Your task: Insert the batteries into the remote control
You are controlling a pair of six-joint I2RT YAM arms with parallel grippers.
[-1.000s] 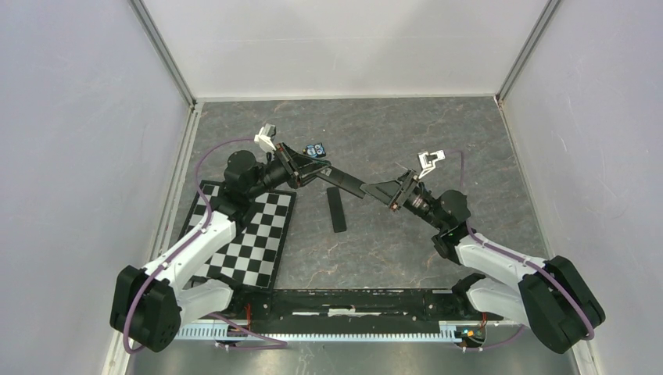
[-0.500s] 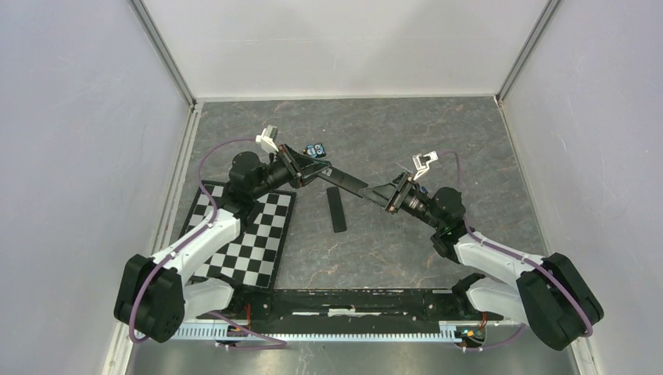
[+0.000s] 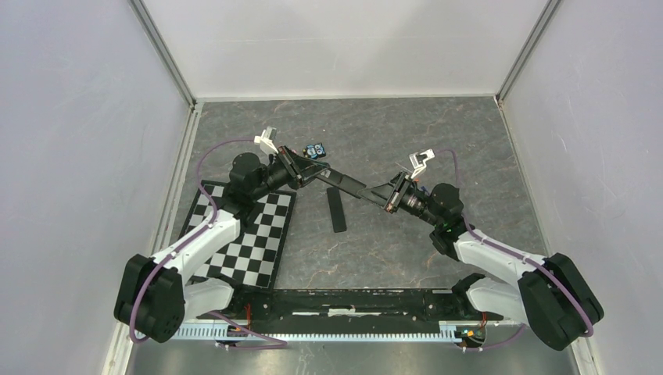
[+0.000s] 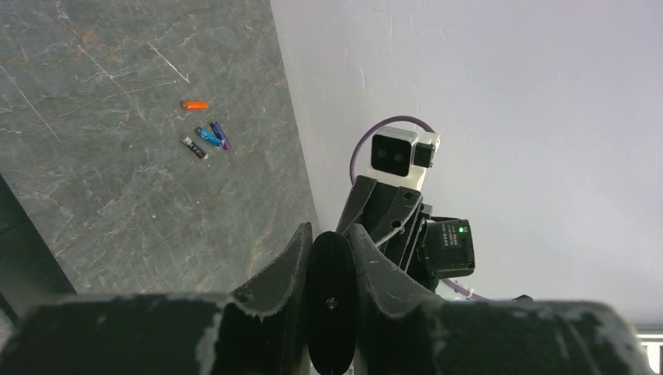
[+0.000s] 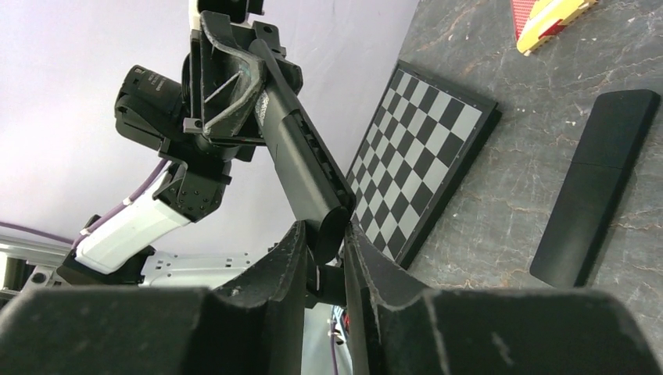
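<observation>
Nearest the arm bases, left of the remote [image 5: 301, 164] and below it, a checkered mat [image 3: 250, 234] lies flat on the worktop [image 3: 406, 141]. A black slab [image 3: 337, 209] lies just under the remote, a little nearer than it. It may be a second remote; I cannot tell for sure.

The remote hangs in the air, bridged between both arms. The left gripper [image 4: 330, 258] has its jaws closed on the remote's left end, and the right gripper [image 5: 322, 242] has its jaws clamped on the right end.

Beyond the remote's left end sits a small blue-and-black gadget [image 3: 315, 148]. The batteries [image 4: 205, 133] lie loose on the worktop well apart from the remote, beneath the right gripper. An orange one sits a little away from the blue and purple ones.

By my reading this step is the right gripper pulling the battery cover off the remote while the left holds it, and loading has not begun. Next, one arm needs to hold the remote steady alone with its compartment exposed. Whether the compartment is open is not visible. The other arm should then let go and reach for a cell, which is slim and calls for a narrow, careful pinch.
</observation>
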